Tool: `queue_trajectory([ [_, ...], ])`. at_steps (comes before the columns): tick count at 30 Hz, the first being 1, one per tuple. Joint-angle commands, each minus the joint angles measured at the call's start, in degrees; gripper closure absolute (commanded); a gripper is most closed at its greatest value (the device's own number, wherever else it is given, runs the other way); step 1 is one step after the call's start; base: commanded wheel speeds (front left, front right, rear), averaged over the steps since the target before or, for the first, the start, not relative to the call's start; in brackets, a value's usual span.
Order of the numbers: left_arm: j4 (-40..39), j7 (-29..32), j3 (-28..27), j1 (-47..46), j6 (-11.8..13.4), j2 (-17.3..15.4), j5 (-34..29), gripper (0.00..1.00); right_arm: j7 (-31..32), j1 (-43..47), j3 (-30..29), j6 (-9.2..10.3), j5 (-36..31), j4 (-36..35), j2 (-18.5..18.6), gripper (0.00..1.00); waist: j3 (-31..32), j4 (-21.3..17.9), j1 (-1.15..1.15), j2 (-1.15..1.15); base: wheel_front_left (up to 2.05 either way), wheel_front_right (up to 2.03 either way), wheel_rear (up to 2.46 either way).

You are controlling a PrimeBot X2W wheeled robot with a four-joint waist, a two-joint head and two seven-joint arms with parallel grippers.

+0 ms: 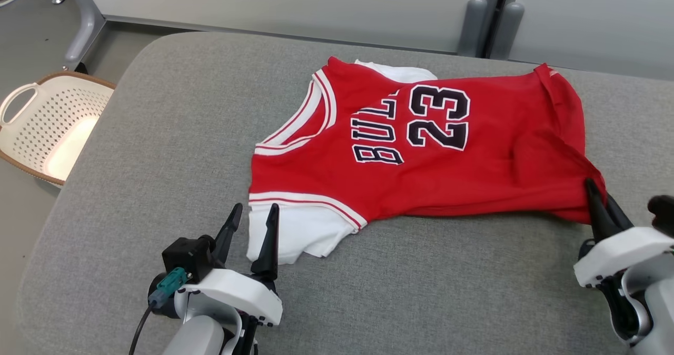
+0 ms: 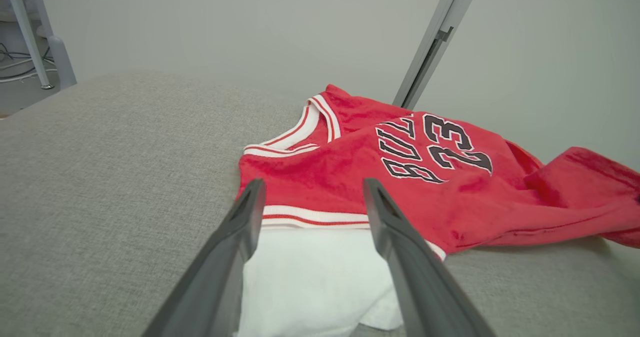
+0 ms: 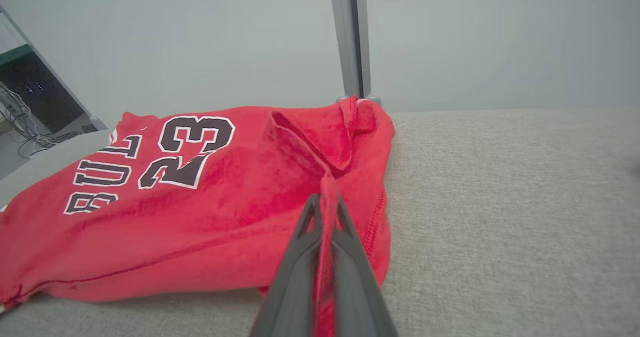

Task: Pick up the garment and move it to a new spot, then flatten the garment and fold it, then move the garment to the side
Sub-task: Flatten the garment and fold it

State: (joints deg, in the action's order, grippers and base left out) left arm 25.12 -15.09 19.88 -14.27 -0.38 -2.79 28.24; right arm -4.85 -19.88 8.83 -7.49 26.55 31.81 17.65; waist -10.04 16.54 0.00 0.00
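At lower left of the head view the left gripper (image 1: 256, 207) stands with fingers apart by the white sleeve (image 2: 310, 272); whether they touch it is unclear. At lower right the right gripper (image 1: 597, 191) is clamped on the red garment (image 1: 447, 165). The right wrist view shows the pinched fold (image 3: 327, 202). The garment lies mid-frame on the grey cushion (image 1: 158, 160), its lettering partly folded under. A basket (image 1: 31, 134) sits far left.

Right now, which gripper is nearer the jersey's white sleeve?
Left. The left gripper is open at the edge of the white sleeve; the right gripper is shut on the red hem at the opposite end.
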Motion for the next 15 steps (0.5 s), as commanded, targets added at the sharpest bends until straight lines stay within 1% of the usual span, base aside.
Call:
queue_trajectory([
  [1, 0.6, -0.1, -0.3, 0.4, -0.1, -0.2, -0.3, 0.00, -1.0, 1.8, -1.5, 0.00, -0.6, -0.9, -0.2, 1.00, 0.5, -0.3, 0.00, 0.00, 0.00, 0.00, 0.00],
  [3, 1.8, -0.1, -0.2, 1.0, -0.2, -0.2, -0.6, 0.00, -1.6, 3.5, -3.5, 0.00, -1.1, -2.0, -1.0, 1.00, 0.8, -0.6, 0.00, 0.00, 0.00, 0.00, 0.00],
  [4, 3.6, -0.1, -0.2, 1.1, 0.2, -0.3, -0.8, 0.00, -1.9, 5.1, -5.2, 0.00, -1.6, -2.9, -2.0, 1.00, 1.0, -1.0, 0.00, 0.00, 0.00, 0.00, 0.00],
  [7, 7.3, -0.1, 0.3, 0.9, 0.2, -0.2, -0.9, 0.00, -2.0, 7.0, -7.3, 0.00, -2.2, -4.0, -3.5, 1.00, 1.2, -1.5, 0.00, 0.00, 0.00, 0.00, 0.00],
  [11, 12.7, 0.0, 1.7, -0.6, -0.5, -0.3, -0.2, 0.00, -1.6, 8.3, -8.5, 0.00, -3.2, -4.5, -5.3, 1.00, 1.4, -2.0, 0.00, 0.00, 0.00, 0.00, 0.00],
  [14, 15.9, 0.2, 2.3, -1.8, 0.0, -0.2, 0.5, 0.00, -1.4, 8.4, -9.0, 0.00, -3.7, -4.7, -6.2, 1.00, 1.6, -2.3, 0.00, 0.00, 0.00, 0.00, 0.00],
  [15, 15.9, 0.2, 2.3, -1.8, 0.0, -0.2, 0.5, 0.00, -1.4, 8.4, -9.0, 0.00, -3.7, -4.7, -6.2, 1.00, 1.6, -2.3, 0.00, 0.00, 0.00, 0.00, 0.00],
])
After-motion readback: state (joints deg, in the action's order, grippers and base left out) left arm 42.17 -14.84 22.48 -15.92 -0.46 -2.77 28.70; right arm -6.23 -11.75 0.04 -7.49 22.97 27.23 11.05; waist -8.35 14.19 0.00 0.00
